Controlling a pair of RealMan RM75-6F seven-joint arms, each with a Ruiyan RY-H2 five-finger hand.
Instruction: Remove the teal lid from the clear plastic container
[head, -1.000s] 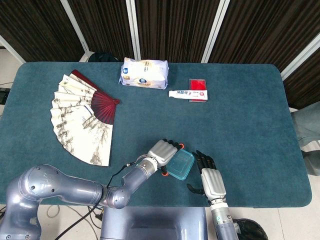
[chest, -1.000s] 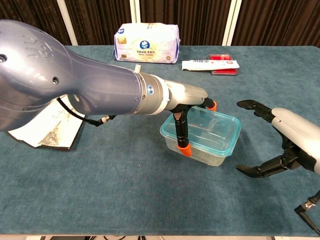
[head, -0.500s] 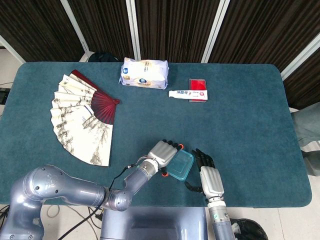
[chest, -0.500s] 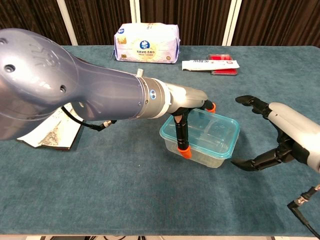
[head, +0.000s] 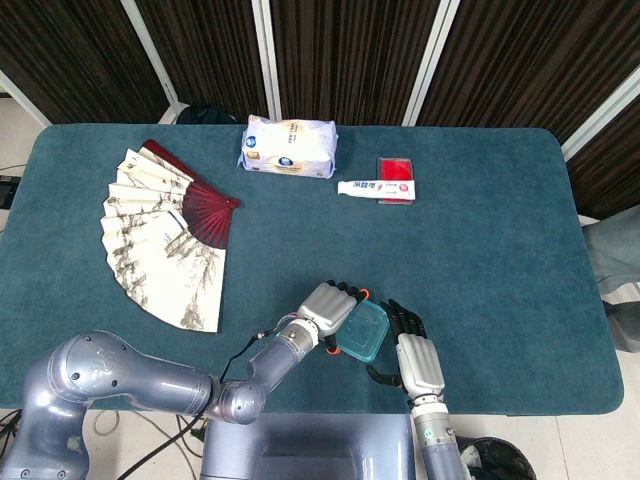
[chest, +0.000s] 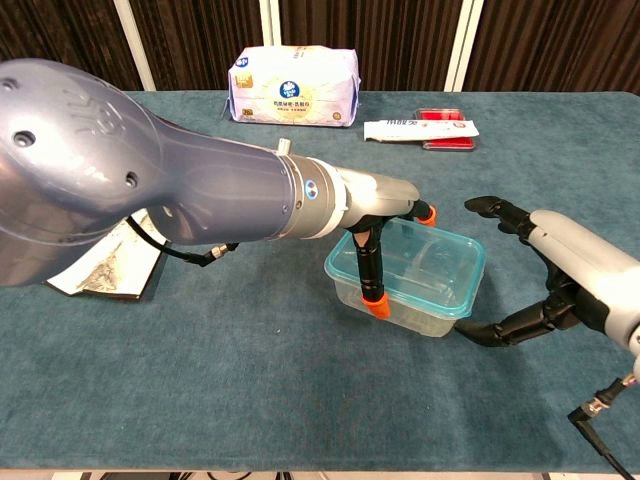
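The clear plastic container (chest: 415, 300) with its teal lid (chest: 425, 263) sits near the table's front edge, also seen as the container (head: 363, 331) in the head view. My left hand (chest: 375, 225) grips its left end, an orange-tipped finger down the near side and another over the far rim. My right hand (chest: 545, 275) is spread wide just right of the container; its lower fingertip reaches the container's right end, and I cannot tell if it touches. In the head view the left hand (head: 328, 307) and right hand (head: 412, 355) flank the box.
A spread paper fan (head: 165, 232) lies at the left. A wipes pack (head: 288, 146) sits at the back centre, with a toothpaste tube (head: 372, 187) and a red box (head: 396, 173) to its right. The table's front edge (head: 500, 408) runs close below the hands.
My right hand has moved left toward the container, its lower finger now at the container's right end. The left hand keeps its hold; the container shifted slightly.
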